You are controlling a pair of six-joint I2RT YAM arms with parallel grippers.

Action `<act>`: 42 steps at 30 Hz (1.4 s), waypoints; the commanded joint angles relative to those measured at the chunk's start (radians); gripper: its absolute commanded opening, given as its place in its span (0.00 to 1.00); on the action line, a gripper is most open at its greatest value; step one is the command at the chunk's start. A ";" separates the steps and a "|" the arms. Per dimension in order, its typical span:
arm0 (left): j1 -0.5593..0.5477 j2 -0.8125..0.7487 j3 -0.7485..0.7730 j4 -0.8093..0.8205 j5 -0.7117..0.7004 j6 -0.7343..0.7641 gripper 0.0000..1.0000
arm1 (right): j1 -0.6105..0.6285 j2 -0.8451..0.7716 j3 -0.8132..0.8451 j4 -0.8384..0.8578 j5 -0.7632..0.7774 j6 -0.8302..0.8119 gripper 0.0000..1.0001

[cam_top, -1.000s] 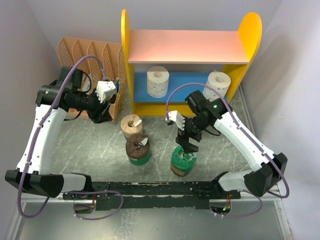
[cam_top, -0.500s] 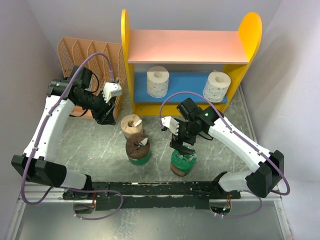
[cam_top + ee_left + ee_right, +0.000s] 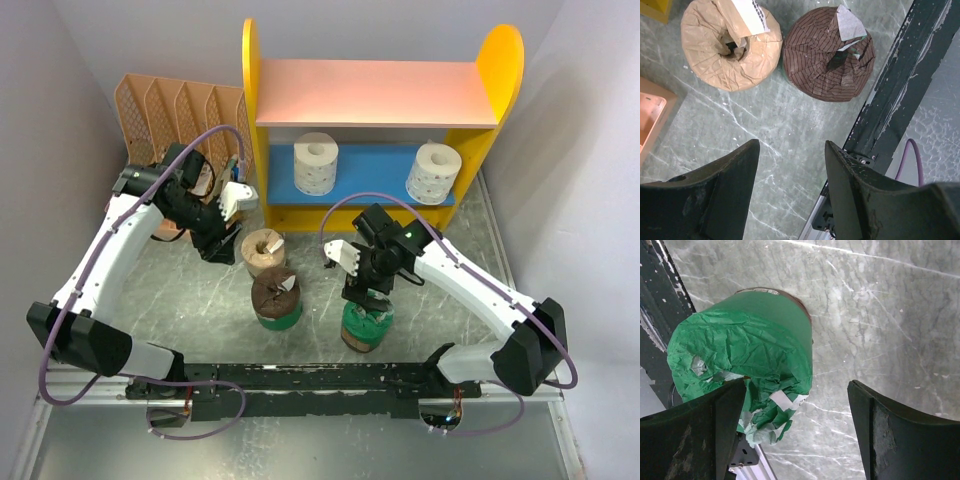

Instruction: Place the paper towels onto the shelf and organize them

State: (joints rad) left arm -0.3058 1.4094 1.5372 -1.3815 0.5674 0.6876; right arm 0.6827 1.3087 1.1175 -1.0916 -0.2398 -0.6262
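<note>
The shelf (image 3: 253, 120) stands at the back, with a bare pink upper board (image 3: 370, 90). Two white rolls (image 3: 316, 162) (image 3: 433, 170) stand on its blue lower board (image 3: 375, 165). On the table stand a tan roll (image 3: 263, 252), a brown roll in green wrap (image 3: 276, 300) and a green-wrapped roll (image 3: 365, 322). My left gripper (image 3: 222, 245) is open and empty, just left of the tan roll; its view shows the tan roll (image 3: 730, 47) and the brown roll (image 3: 827, 55) ahead of the fingers. My right gripper (image 3: 365, 298) is open above the green-wrapped roll (image 3: 750, 345), one finger (image 3: 700, 430) by its crumpled top.
A peach slotted file organizer (image 3: 170, 110) stands left of the shelf, behind my left arm. A black rail (image 3: 320, 380) runs along the near table edge, and it also shows in the left wrist view (image 3: 900, 85). Grey walls close in on both sides.
My left gripper has moved down a little, just left of the tan roll. My right gripper has shifted down over the green-wrapped roll. No roll has moved.
</note>
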 commanded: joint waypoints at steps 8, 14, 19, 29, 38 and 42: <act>-0.014 -0.027 -0.019 0.016 -0.017 -0.003 0.67 | 0.005 0.026 -0.059 0.006 -0.057 -0.007 0.74; -0.015 -0.036 -0.027 0.022 -0.028 -0.006 0.66 | 0.005 0.028 -0.040 0.005 -0.042 -0.010 0.64; -0.015 -0.039 -0.035 0.029 -0.038 -0.009 0.65 | 0.005 0.023 -0.020 -0.025 -0.031 -0.021 0.52; -0.016 -0.035 -0.035 0.038 -0.039 -0.014 0.65 | 0.005 0.036 -0.029 -0.045 -0.048 -0.017 0.09; -0.016 -0.039 -0.045 0.042 -0.040 -0.018 0.64 | 0.005 0.023 -0.022 -0.069 -0.042 -0.015 0.00; -0.016 -0.040 -0.048 0.043 -0.042 -0.021 0.64 | 0.005 0.031 -0.038 -0.089 -0.045 -0.019 0.17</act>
State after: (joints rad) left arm -0.3161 1.3891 1.5021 -1.3510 0.5270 0.6727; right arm 0.6827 1.3388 1.0809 -1.1225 -0.2794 -0.6453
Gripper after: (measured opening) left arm 0.643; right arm 0.077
